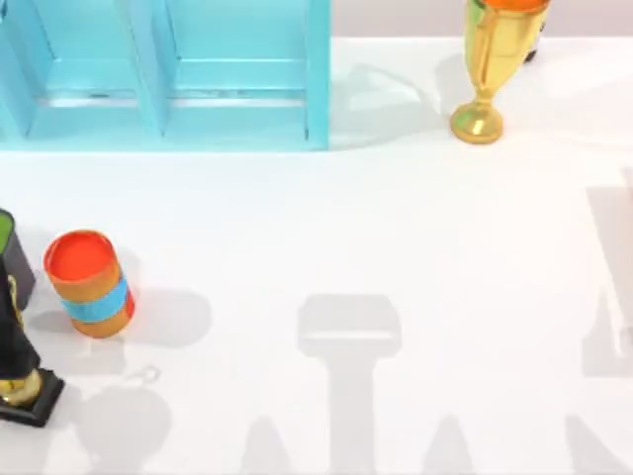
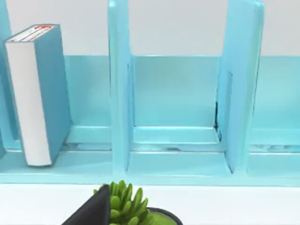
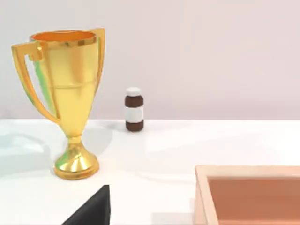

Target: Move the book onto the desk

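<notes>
The book [image 2: 37, 93], teal-blue with grey-white page edges, stands upright in a compartment of the light-blue shelf unit [image 2: 119, 93]. That shelf unit [image 1: 168, 79] sits at the back left of the white desk [image 1: 396, 228]. A dark part of my left gripper [image 2: 91, 211] shows at the near edge of the left wrist view, facing the shelf's middle compartment and well short of the book. A dark part of my right gripper [image 3: 91, 208] shows at the near edge of the right wrist view, well short of the gold trophy. Arm shadows fall on the desk's front.
An orange can [image 1: 89, 284] with a blue band lies at the left. A gold object on a black base [image 1: 22, 381] stands at the front left. A green plant [image 2: 126, 204] sits before the shelf. A gold trophy [image 1: 492, 64], a brown bottle [image 3: 134, 109] and a wooden tray [image 3: 248, 194] occupy the right.
</notes>
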